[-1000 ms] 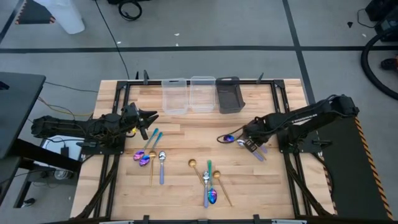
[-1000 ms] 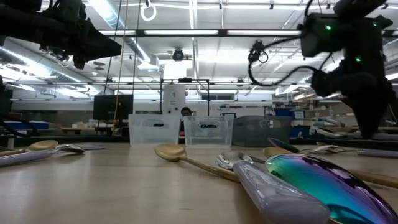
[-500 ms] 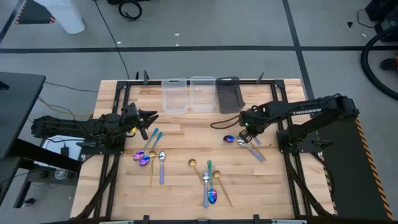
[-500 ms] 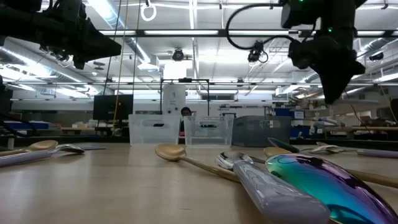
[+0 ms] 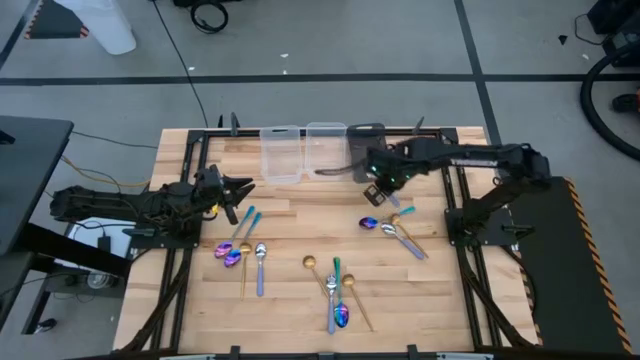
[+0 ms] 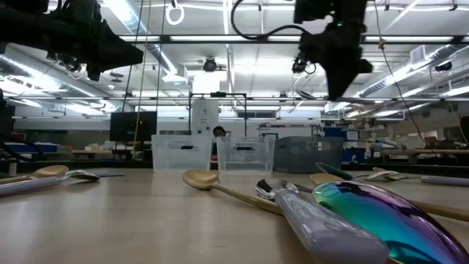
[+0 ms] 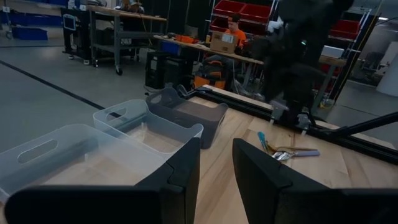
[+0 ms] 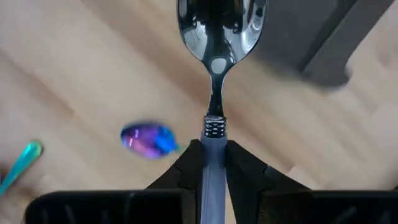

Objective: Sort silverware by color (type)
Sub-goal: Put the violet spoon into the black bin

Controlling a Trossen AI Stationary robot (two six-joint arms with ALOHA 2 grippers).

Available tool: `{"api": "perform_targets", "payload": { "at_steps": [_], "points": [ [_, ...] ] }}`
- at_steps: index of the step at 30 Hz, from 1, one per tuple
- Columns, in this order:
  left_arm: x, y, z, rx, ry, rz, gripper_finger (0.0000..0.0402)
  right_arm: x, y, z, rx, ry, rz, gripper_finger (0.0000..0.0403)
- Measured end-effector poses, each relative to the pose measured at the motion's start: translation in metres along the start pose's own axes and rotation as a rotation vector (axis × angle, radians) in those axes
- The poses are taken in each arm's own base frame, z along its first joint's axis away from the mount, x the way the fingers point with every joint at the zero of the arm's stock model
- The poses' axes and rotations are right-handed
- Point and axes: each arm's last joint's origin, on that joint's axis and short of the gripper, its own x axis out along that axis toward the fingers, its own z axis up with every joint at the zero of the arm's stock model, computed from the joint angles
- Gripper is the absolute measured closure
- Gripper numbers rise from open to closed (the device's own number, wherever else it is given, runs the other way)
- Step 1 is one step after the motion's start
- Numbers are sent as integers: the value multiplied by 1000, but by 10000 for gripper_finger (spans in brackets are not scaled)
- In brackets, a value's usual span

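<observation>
Right gripper [image 8: 213,152]: clamped on the pale lavender handle of a silver spoon [image 8: 215,74], pinching just behind the ribbed collar, with the bowl reaching well forward of the fingertips. Held above the table [image 5: 290,225], close to the near ends of the bins.

Likely trouble:
- Could swivel or slide out in the grip, given a thin smooth handle, a narrow pinch and a heavy bowl far out front.
- Could clip a rim of the dark grey bin [image 5: 369,150] or the clear bins [image 5: 281,152] with the long overhang ahead of the gripper.
- Could land in the wrong compartment if let go off-centre; no telling yet which bin suits silver.
- If dropped short, would fall back among the loose silverware [image 5: 390,226] below and behind the gripper.

Materials and shapes: mirror-polished oval bowl, slim neck, matte plastic-looking handle. Below the fingers, an iridescent spoon [image 8: 148,139] with a blue-purple sheen, and a teal handle [image 8: 22,158] off to one side, on pale wood planks.

Left gripper [image 7: 216,165]: fingers parted, gripping nothing, waiting well apart from the right gripper.
</observation>
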Motion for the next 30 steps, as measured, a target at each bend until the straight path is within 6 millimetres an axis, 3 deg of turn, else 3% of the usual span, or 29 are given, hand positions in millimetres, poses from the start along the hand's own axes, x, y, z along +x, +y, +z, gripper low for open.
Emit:
{"api": "perform_targets", "payload": {
  "at_steps": [7, 13, 22, 30],
  "points": [
    [0, 0, -1, 6, 13, 3, 299, 3, -10, 47, -30, -26, -20, 344],
    [0, 0, -2, 2, 21, 5, 299, 11, -26, 75, -22, -26, -43, 344],
    [0, 1, -3, -11, 30, 7, 299, 36, -53, 102, -3, -28, -64, 344],
    [0, 1, -4, -12, 36, 8, 299, 43, -71, 114, 29, -65, -69, 344]
  ]
}}
